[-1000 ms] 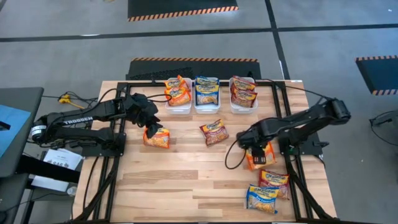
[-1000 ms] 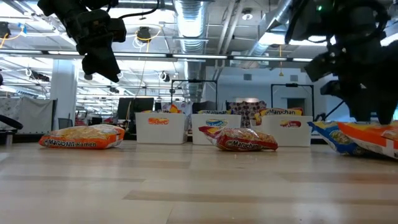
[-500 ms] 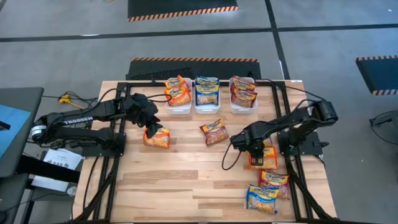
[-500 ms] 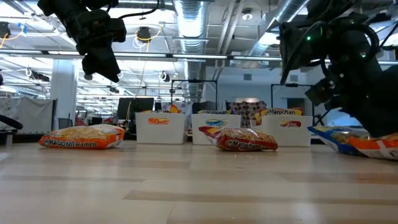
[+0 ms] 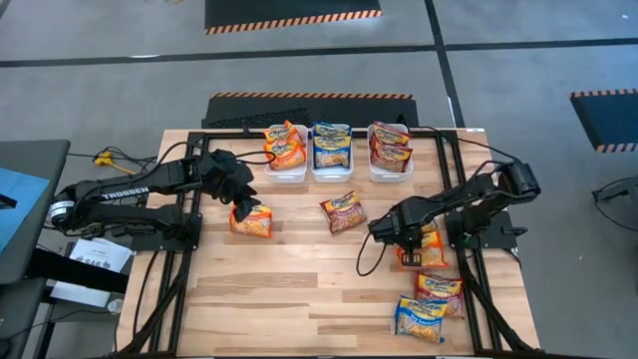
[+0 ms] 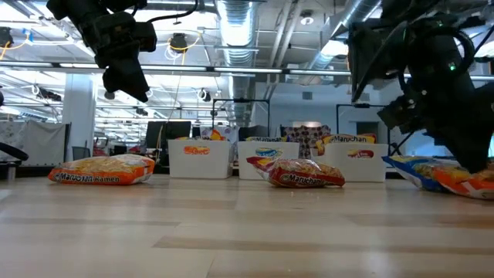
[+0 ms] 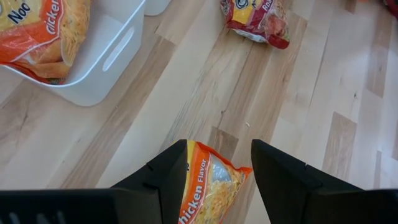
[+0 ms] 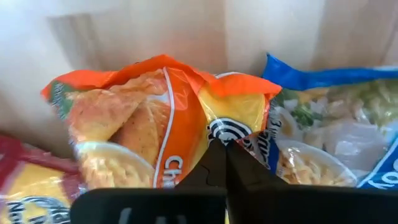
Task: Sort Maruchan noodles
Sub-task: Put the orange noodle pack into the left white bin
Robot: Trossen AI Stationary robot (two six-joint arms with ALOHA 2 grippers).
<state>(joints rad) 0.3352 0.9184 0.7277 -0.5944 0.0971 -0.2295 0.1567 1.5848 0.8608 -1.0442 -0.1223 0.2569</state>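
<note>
The right gripper (image 5: 407, 246) is down at the surface (image 5: 299, 299), its fingers (image 8: 217, 163) pinched together on the near edge of an orange Maruchan packet (image 8: 149, 118). A blue packet (image 8: 336, 124) lies touching that one on the far side of the fingers, with a dark red packet (image 5: 440, 288) close by.

The left gripper (image 5: 242, 207) hangs with its fingers (image 7: 283, 174) partly open just above an orange chicken-flavor packet (image 7: 208, 186). Beyond them lie another dark red packet (image 7: 258, 20) and a white tub (image 7: 93, 68) holding orange packets.
</note>
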